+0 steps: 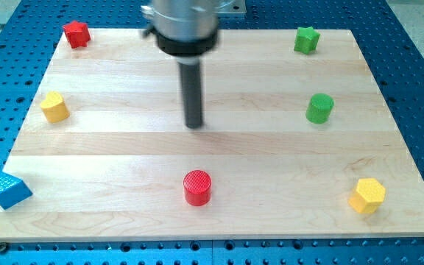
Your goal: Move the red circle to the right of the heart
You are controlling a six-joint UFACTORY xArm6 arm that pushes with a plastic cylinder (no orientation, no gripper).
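Note:
The red circle [197, 187] stands near the view's bottom, a little left of centre. The yellow heart [54, 107] lies at the view's left edge of the board, at mid height. My tip [194, 126] is moving just over the board near the centre, straight above the red circle in the view and well apart from it, touching no block. The heart is far to the left of the tip.
A red star [76, 34] lies at the top left and a blue triangle [10, 191] at the bottom left edge. A green star [307, 40] is at the top right, a green circle [319, 108] at the right, and a yellow hexagon [367, 195] at the bottom right.

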